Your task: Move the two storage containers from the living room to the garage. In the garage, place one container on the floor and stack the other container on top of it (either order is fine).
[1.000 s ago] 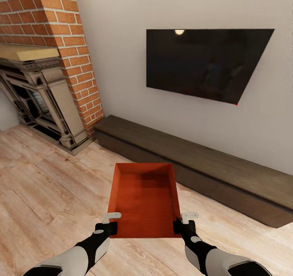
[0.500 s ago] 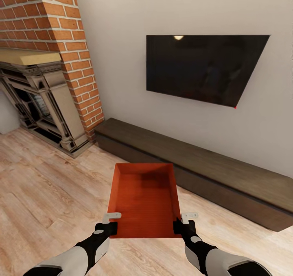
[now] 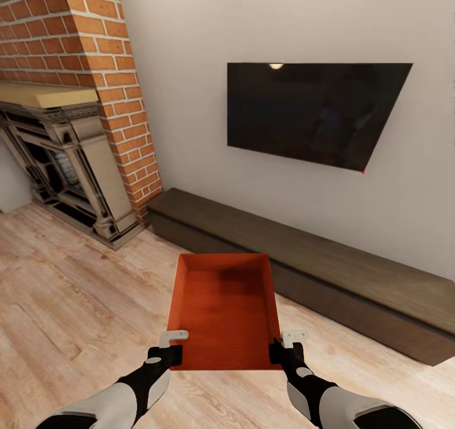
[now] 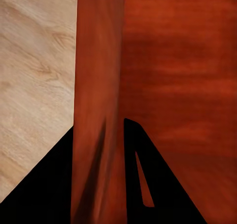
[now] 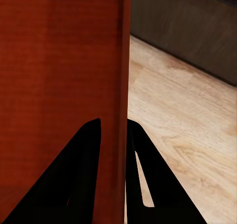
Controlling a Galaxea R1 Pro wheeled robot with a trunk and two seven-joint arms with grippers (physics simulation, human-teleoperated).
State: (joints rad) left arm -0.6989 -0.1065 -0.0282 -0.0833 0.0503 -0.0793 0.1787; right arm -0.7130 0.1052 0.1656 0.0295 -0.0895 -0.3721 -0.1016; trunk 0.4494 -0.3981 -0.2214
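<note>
Nearest to me, my left gripper (image 3: pixel 169 350) is clamped on the near left corner of a storage container (image 3: pixel 224 309), one finger inside its thin wall and one outside. My right gripper (image 3: pixel 282 352) pinches the near right corner the same way. The orange-red container is empty, level, and held out in front of me above the light wood floor (image 3: pixel 69 302) of the living room. Beyond it, a long dark low bench (image 3: pixel 328 265) runs along the far wall, with a black television (image 3: pixel 316 110) mounted above. To the far left stands a brick fireplace (image 3: pixel 69 119). I judge this the carrying step; next I need to turn away and drive toward the garage, keeping both grips firm.
</note>
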